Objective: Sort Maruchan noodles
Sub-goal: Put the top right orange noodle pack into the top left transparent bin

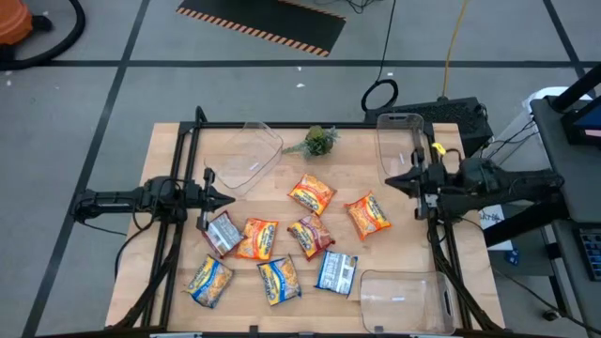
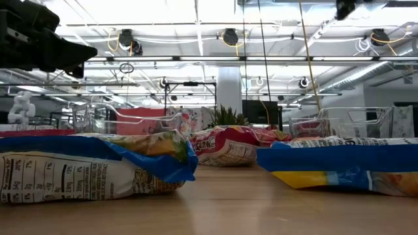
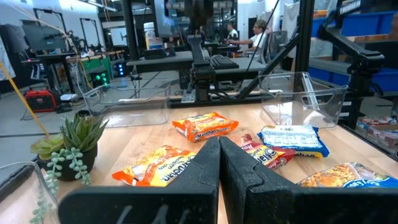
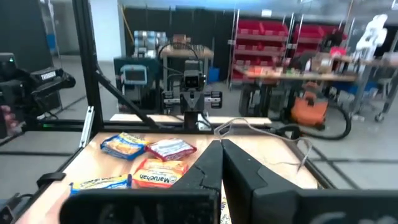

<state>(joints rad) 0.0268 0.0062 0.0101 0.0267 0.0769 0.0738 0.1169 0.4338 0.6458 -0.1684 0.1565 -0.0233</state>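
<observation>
The eight crinkly plastic Maruchan noodle packets (image 1: 282, 244) crowd the middle and front of the wooden counter (image 1: 169, 272), several touching or overlapping, so little bare wood lies between them. Bare wood runs down both side edges and across the far middle. Three clear plastic bins block the margins: one at the far left-centre (image 1: 252, 155), one at the far right (image 1: 398, 141), one at the near right corner (image 1: 402, 299). A small green plant sprig (image 1: 320, 141) stands between the two far bins. The left gripper (image 1: 228, 198) and right gripper (image 1: 390, 182), both closed, hover at opposite sides, well apart.

Wooden table (image 1: 169, 272) — noodle packets (image 1: 311, 195), bins (image 1: 252, 156), plant (image 1: 319, 141)
</observation>
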